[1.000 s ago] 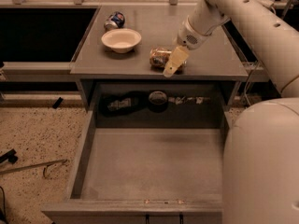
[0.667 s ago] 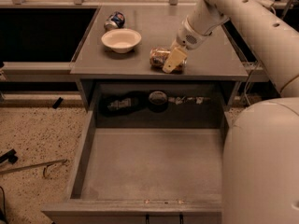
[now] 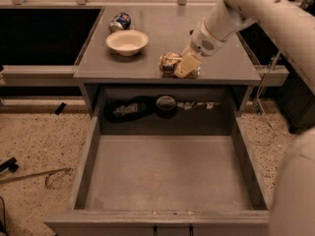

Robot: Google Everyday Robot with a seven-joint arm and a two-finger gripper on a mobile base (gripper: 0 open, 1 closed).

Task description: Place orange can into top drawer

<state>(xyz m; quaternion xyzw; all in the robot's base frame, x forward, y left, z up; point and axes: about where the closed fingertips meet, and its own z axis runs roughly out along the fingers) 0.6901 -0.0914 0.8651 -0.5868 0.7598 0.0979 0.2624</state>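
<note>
Little had shifted since the earlier frame: our gripper (image 3: pixel 186 65) had moved only slightly and still sat against the right side of the orange can (image 3: pixel 169 63). From the camera view we could not tell whether it was wide, narrow or clamped. The can rested on the grey countertop (image 3: pixel 167 28) near its front edge, above the top drawer (image 3: pixel 167 173), which stood pulled open. A white bowl (image 3: pixel 127 42) and a blue-and-white can (image 3: pixel 120 21) sat farther back on the left.

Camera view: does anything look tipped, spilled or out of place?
Both cans appear to lie on their sides on the counter: the orange can near the front edge, with the pincer against it, and the blue-and-white can behind the bowl. No spill shows. The top drawer stands pulled open.
</note>
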